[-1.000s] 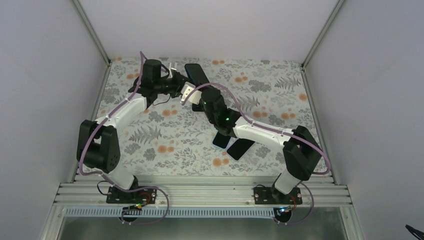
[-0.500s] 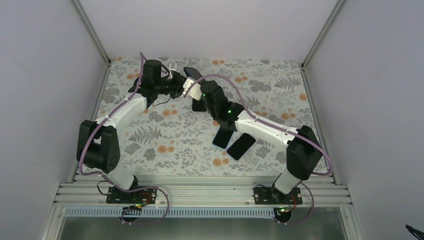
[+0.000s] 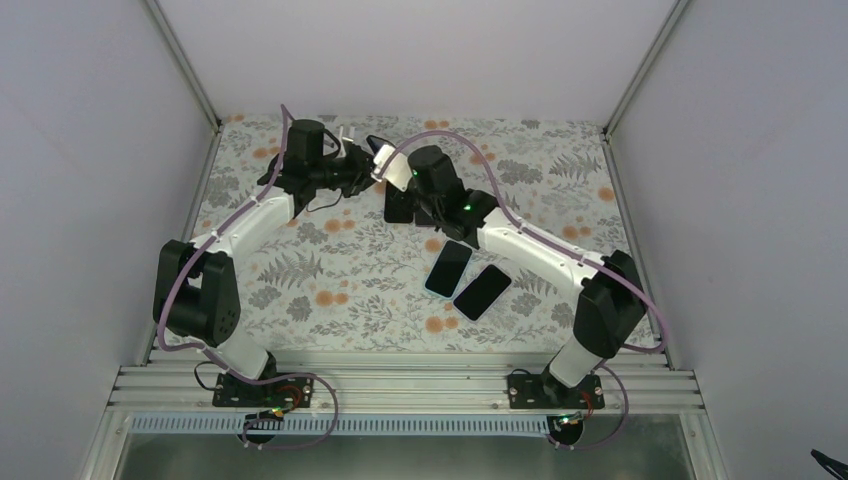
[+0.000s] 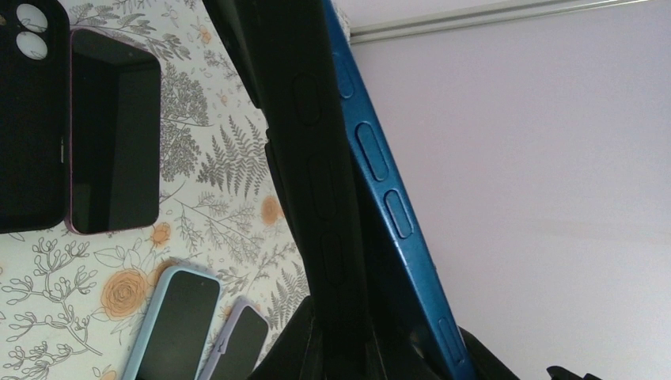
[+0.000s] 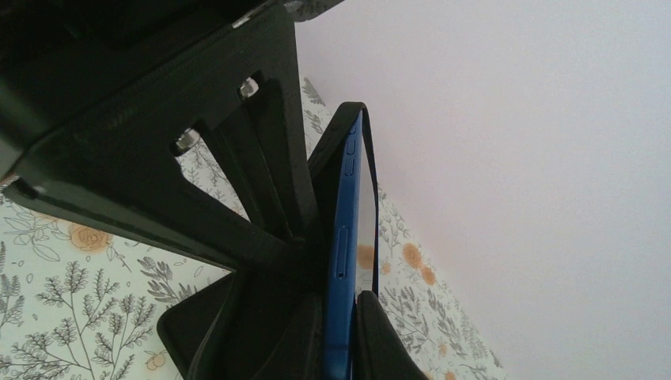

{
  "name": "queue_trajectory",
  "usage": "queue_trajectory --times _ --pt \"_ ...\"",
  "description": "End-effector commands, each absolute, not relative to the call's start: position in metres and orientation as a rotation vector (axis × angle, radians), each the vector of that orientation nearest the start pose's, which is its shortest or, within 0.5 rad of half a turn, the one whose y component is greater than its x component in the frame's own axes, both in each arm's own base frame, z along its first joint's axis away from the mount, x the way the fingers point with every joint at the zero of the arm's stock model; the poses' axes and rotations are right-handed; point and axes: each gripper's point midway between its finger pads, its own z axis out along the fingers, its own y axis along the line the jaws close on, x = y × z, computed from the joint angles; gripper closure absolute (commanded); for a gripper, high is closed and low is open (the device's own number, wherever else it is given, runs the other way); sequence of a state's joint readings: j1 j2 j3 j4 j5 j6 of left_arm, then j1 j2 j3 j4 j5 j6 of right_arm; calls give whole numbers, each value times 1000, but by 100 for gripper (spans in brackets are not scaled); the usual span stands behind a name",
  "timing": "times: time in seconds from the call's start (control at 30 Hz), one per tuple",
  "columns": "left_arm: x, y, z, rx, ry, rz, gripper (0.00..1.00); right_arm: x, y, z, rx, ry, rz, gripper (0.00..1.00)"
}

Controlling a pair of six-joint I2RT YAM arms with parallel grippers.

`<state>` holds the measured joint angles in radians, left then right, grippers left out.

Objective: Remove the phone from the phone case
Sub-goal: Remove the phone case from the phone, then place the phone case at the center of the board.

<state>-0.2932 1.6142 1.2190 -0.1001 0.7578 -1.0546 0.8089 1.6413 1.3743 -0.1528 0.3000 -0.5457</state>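
The phone case [image 4: 316, 158] is held on edge above the far middle of the floral surface [image 3: 330, 270], pinched by the closed left end effector [image 4: 340, 348]. The phone [image 5: 342, 237] inside it is clamped by the closed right end effector [image 5: 336, 332]. One end of the blue edge is seen parted from the case's rim.

The peel is best done slowly: the phone should be drawn away from the freed end while the case is held fixed, so that the rim flexes open.

The case looks matt, black and rubbery, with raised button bumps. The phone's edge is smooth, with pill-shaped buttons.
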Motion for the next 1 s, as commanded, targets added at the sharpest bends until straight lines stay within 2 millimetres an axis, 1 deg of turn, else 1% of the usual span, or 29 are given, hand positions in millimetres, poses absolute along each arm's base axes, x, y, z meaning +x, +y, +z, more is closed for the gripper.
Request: queue_trajectory --times 0.0,0.23,0.4,0.5,0.6,0.8,0.87,0.97 --pt "405 -231 216 -329 2360 -1413 98 416 287 369 -742 1572 -149 96" --pt "405 -228 211 -336 2367 -1390 98 427 267 375 -692 1584 -160 96" --pt "407 -225 211 -306 2355 -1361 98 432 254 381 -666 1610 -114 96" --pt "410 -220 212 -194 2326 -1305 98 432 246 382 -660 1628 -75 96" --pt "414 -210 212 -68 2296 -1230 98 429 239 382 -663 1646 -36 96" --pt "418 -194 208 170 2255 -1177 98 424 225 378 -662 1682 1 96" --pt "421 -183 201 202 2260 -1141 98 423 221 378 -655 1689 1 96" --pt "426 -172 183 235 2309 -1099 98 422 216 379 -648 1694 9 96"
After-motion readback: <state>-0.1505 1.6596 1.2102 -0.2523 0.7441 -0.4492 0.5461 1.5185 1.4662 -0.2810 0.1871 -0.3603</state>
